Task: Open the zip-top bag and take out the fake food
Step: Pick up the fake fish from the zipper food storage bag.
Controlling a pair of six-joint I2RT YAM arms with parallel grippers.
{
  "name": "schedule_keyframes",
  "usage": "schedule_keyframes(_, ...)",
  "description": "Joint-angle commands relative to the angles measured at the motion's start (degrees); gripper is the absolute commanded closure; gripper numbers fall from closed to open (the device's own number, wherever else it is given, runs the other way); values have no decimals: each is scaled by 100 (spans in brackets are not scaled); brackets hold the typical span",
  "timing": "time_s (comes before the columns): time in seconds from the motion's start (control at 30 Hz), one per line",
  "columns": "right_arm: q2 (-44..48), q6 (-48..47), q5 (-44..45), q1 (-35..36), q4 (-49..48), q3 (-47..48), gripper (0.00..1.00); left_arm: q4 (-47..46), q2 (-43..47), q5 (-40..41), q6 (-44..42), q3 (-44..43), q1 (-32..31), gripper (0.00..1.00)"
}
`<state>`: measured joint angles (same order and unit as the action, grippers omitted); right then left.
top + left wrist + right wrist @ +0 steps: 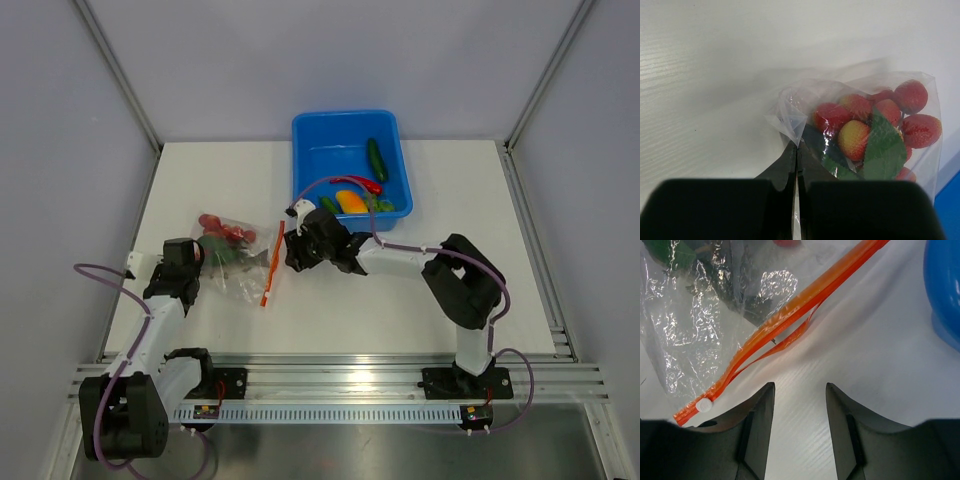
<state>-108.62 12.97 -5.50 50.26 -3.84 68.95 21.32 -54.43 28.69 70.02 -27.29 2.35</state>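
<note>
Left gripper clamped tight on a corner of the zip-top bag, left of tabletop centre. Right gripper gaping, empty, beside the orange zip strip. Might catch one lip only and drag the bag.

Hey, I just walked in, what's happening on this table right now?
The left pincer is shut on a corner of the zip-top bag. The right pincer sits open and empty just short of the orange zip strip, whose two halves gape partly apart. A cluster of red and yellow balls is inside the bag, and several toy vegetables lie in the blue tub.
</note>
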Motion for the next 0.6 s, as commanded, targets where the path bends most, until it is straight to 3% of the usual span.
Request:
schedule_keyframes(0.0, -290, 126, 75, 45, -250, 435, 48, -40, -15, -3, -94, -215, 2, 100)
schedule_keyframes(0.57, -1161, 425, -83, 203, -917, 884, 44, -32, -67, -47, -111, -242, 2, 100)
